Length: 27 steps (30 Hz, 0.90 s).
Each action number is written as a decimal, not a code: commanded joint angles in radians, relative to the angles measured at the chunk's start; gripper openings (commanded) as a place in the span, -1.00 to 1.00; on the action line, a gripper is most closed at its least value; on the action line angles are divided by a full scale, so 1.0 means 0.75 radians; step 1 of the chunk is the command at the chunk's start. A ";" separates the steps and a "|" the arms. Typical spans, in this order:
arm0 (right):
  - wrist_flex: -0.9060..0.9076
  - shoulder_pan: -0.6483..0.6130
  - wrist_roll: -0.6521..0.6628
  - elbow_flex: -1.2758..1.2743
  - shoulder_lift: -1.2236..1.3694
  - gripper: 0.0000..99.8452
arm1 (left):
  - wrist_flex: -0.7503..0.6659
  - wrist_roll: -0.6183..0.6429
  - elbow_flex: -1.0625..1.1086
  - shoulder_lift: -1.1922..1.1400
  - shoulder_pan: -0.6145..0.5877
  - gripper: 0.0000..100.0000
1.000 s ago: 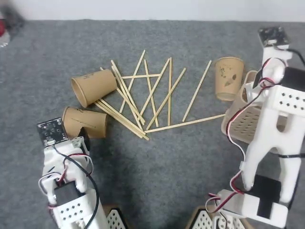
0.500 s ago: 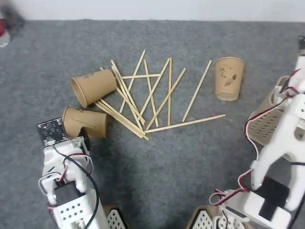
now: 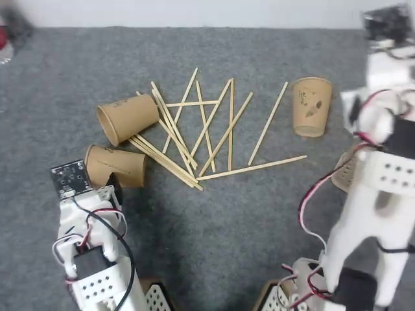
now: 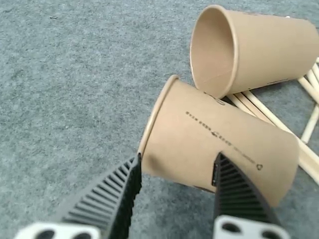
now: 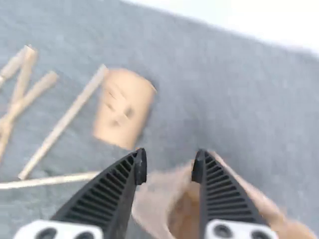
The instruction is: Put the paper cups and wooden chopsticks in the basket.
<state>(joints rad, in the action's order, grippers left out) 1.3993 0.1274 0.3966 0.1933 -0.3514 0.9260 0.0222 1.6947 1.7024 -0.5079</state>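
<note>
Grey mat (image 3: pixel 214 240) gives you an open band along the far edge and another at the near middle, between the two arm bases. On your left, the left arm (image 3: pixel 91 259) stands at the near edge, pointing away from you. The left gripper (image 4: pixel 177 172) is partly open, with one finger at the nearer paper cup's rim and the other over its side. That cup lies on its side with its mouth to the left and its long axis running left to right. Just beyond it, the second paper cup (image 3: pixel 128 118) also lies on its side, mouth to the left, its base angled toward the far right. Both cups touch the wooden chopsticks (image 3: pixel 207 129), which fan out across the middle of the mat. Most of the sticks run near to far at a slant, and one long stick lies almost crosswise at the near side, with its right end toward the basket (image 3: pixel 343 172). Right of the fan, apart from the sticks, the third paper cup (image 3: pixel 310 105) has its length running near to far; you cannot tell whether it stands or lies. At the right edge, the right arm (image 3: pixel 382 181) rises tall over the basket and covers most of it. The right gripper (image 5: pixel 169 167) hangs above the basket rim, its jaws about half open and holding nothing.
</note>
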 commanded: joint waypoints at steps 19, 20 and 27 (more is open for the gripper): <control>-0.390 -0.159 -0.039 1.328 1.677 -0.93 | 0.004 0.002 -0.007 0.012 0.012 -0.55; -0.386 -0.154 -0.082 1.426 1.734 -0.90 | 0.004 0.002 -0.007 0.012 0.012 -0.55; -0.359 -0.138 -0.027 1.804 2.049 -0.88 | 0.004 0.002 -0.007 0.012 0.012 -0.55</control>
<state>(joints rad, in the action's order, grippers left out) 1.1047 0.0077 0.3307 1.4408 1.1584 0.9260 0.0222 1.6947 1.7024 -0.5079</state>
